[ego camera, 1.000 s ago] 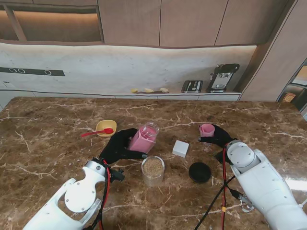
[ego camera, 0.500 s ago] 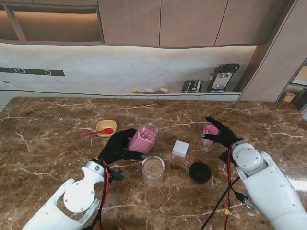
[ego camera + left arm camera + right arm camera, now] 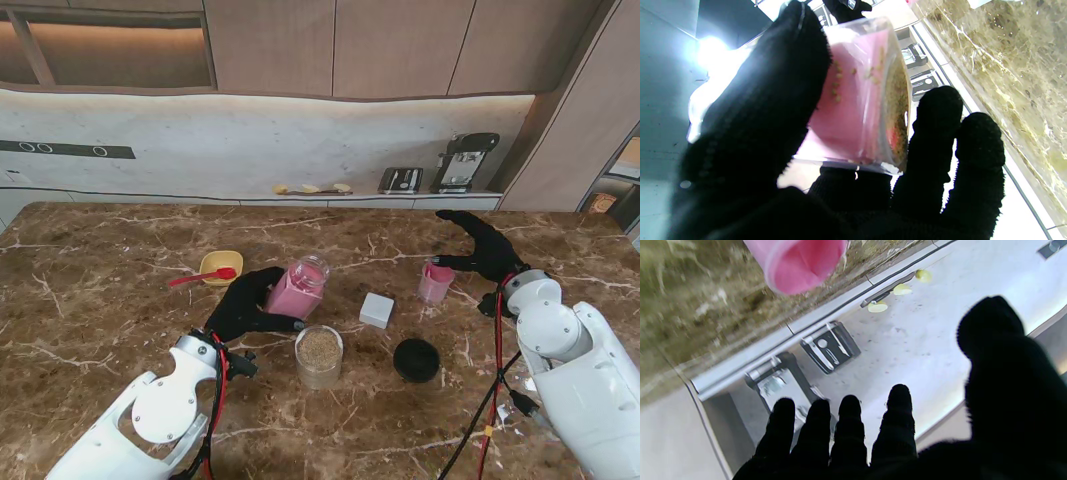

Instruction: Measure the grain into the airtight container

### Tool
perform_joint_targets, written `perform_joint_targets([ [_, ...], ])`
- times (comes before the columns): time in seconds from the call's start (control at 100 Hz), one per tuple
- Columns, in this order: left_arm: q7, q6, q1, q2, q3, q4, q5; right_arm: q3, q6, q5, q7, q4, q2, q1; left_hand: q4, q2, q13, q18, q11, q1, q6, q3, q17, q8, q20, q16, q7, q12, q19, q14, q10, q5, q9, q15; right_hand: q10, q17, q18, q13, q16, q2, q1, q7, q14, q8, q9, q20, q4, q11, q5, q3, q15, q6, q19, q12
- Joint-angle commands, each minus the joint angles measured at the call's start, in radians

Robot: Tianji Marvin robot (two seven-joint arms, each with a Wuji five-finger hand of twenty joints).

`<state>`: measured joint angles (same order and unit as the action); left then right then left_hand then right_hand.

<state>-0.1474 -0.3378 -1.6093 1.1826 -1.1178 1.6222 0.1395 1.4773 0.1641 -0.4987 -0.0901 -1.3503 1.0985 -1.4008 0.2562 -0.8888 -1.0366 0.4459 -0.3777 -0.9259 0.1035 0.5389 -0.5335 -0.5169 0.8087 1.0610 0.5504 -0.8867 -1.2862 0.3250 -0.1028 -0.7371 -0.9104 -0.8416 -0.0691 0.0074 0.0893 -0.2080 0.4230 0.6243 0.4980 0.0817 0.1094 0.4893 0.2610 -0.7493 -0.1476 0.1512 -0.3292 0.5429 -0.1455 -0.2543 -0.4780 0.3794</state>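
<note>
Two black-gloved hands work here: the left hand (image 3: 243,305) grips the tilted clear pink-lined grain jar (image 3: 299,288), just beyond the grain-filled glass container (image 3: 319,355). The right hand (image 3: 482,248) hovers, fingers spread and empty, beside the small pink cup (image 3: 434,281).

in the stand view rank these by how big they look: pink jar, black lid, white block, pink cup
1. pink jar, partly hidden by the left hand
2. black lid
3. pink cup and white block, too alike to rank
</note>
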Motion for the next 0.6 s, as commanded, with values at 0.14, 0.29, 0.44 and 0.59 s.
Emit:
perform_joint_targets([
  [0.14,-0.002,-0.018,0.004,0.003,0.008,-0.007,-0.011,0.003,0.037,-0.098,-0.02,-0.153,-0.022,-0.043,-0.062,0.452,-0.014,-0.019,-0.27,-0.178,-0.263,0.414,0.007,-0.068,0.018,0.003,0.598,-0.071,-0.045,-0.052,0.143,-0.37,-0.171,-0.035,0.029,0.259,-0.059,-0.251,0.032,0.099,0.087,0.169,-0.062,0.107,0.207,0.014,0.034,0.131,-0.122,0.188,-0.191,0.096,-0.176,0.048],
  [0.29,-0.002,-0.029,-0.003,0.007,0.007,-0.005,-0.052,-0.026,0.04,-0.212,-0.045,-0.237,-0.035,-0.063,-0.069,0.456,-0.013,-0.017,-0.273,-0.176,-0.264,0.421,0.009,-0.067,0.017,0.002,0.601,-0.068,-0.042,-0.053,0.147,-0.376,-0.175,-0.034,0.033,0.466,-0.112,-0.441,0.037,0.239,0.03,0.209,-0.102,0.094,0.348,0.204,-0.015,0.178,-0.177,0.548,-0.251,0.136,-0.385,0.052],
  [0.44,-0.001,-0.04,-0.01,0.008,0.001,-0.005,-0.069,-0.077,0.002,-0.318,-0.115,-0.305,-0.051,-0.075,-0.079,0.462,-0.012,-0.017,-0.276,-0.177,-0.267,0.427,0.009,-0.065,0.017,0.002,0.602,-0.061,-0.041,-0.054,0.151,-0.383,-0.176,-0.032,0.035,0.557,-0.124,-0.523,0.062,0.246,0.028,0.21,-0.112,0.082,0.386,0.226,-0.014,0.18,-0.188,0.558,-0.285,0.145,-0.504,0.051],
  [0.59,-0.006,-0.054,-0.019,0.009,-0.006,-0.002,-0.076,-0.144,-0.054,-0.397,-0.135,-0.33,-0.057,-0.079,-0.086,0.463,-0.014,-0.017,-0.278,-0.174,-0.271,0.428,0.009,-0.062,0.016,0.002,0.6,-0.054,-0.041,-0.057,0.156,-0.386,-0.177,-0.033,0.039,0.583,-0.119,-0.539,0.088,0.256,0.011,0.198,-0.106,0.068,0.38,0.239,-0.018,0.176,-0.18,0.554,-0.313,0.164,-0.563,0.05],
])
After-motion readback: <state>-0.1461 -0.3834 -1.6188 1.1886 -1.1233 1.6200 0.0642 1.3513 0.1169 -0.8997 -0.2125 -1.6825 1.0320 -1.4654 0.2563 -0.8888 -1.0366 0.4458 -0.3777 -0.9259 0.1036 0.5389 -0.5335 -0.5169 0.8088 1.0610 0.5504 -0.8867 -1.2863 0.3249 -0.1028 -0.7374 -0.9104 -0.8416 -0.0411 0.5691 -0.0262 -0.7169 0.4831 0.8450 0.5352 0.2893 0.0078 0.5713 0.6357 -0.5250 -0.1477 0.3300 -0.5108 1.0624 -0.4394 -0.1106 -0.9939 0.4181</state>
